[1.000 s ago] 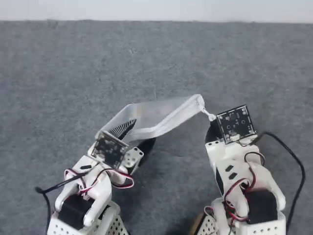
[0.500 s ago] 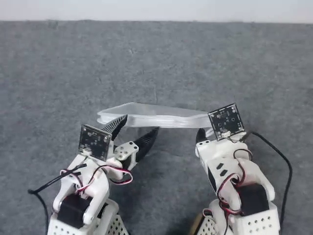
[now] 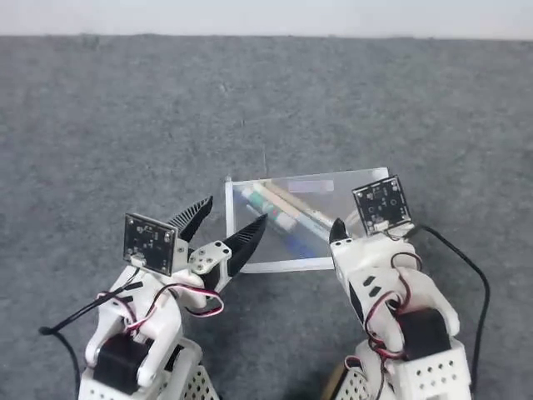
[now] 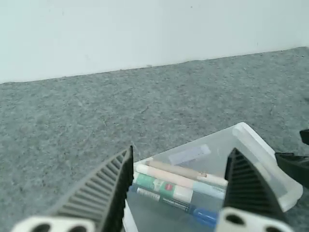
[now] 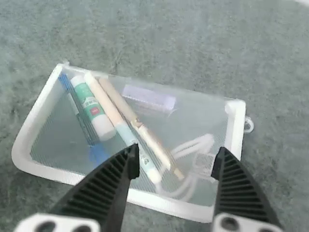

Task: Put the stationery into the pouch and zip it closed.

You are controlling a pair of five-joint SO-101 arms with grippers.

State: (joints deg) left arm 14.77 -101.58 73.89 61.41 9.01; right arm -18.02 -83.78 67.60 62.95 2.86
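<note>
The left tool (image 3: 236,210), at lower left in the high view, stands spread wide with its two dark ribbed fingers (image 3: 193,216) well apart and nothing between them; one finger overlaps the pouch's (image 3: 293,247) left edge there, though contact cannot be told. In the left wrist view the same tool (image 4: 181,153) frames the pouch (image 4: 212,151) between its parted fingers and grasps none of it. The right tool (image 3: 358,222), at lower right of the high view, is likewise released. Its wrist view shows the tool (image 5: 177,150) open above the pouch (image 5: 193,118), and it holds nothing. The pouch lies flat on the grey carpeted surface (image 3: 125,117) near the centre of the high view, just ahead of both arms. It is a clear, rectangular sleeve edged in white. The stationery (image 5: 113,118) lies inside it: a green-and-white stick (image 5: 91,107), a long cream pen (image 5: 126,116) and a blue pen (image 5: 96,153) lie side by side toward one end, a pale purple label (image 5: 147,96) sits beside them, and a white looped cord (image 5: 190,147) lies toward the other end. A small white pull tab (image 5: 247,125) pokes out at the corner by the cord; whether the zip is fully drawn cannot be told.
</note>
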